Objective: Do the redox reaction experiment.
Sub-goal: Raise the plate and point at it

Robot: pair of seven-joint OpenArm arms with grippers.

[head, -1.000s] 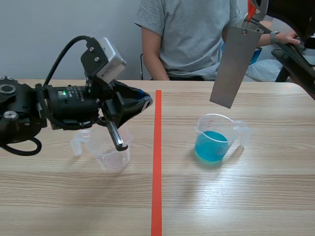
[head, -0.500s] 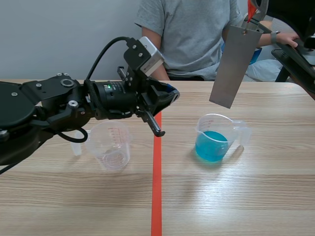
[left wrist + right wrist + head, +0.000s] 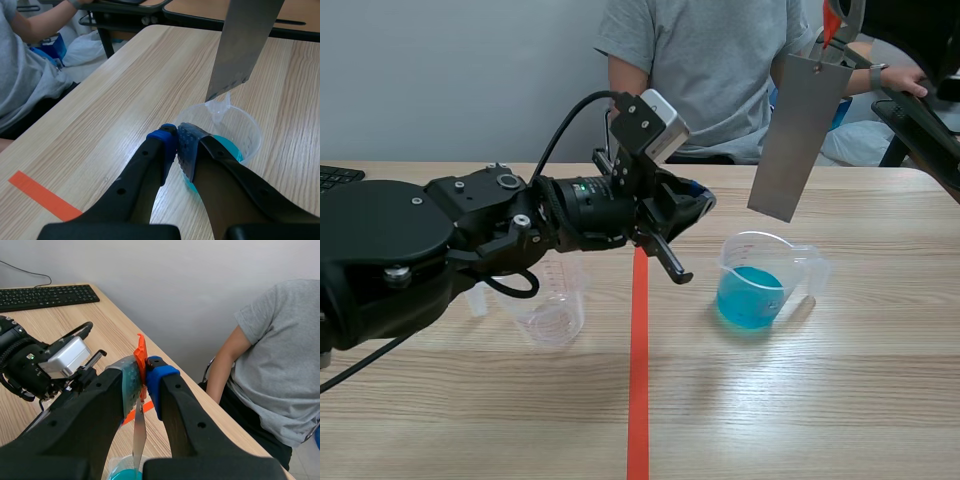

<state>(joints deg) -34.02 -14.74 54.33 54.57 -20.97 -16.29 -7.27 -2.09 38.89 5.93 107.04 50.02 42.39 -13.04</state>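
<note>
Right jaws are clamped on the top of the grey metal plate [image 3: 795, 135], which hangs below them over the beaker of blue liquid [image 3: 760, 280]. Left jaws are closed on nothing, with that beaker just ahead of their tips. An empty beaker [image 3: 555, 315] sits behind them on the table [image 3: 820, 400].

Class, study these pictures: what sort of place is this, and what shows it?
Probably a robotics lab bench set up for a chemistry demonstration: a measuring cup of blue liquid, a metal sheet held by the right gripper, and a keyboard.
</note>
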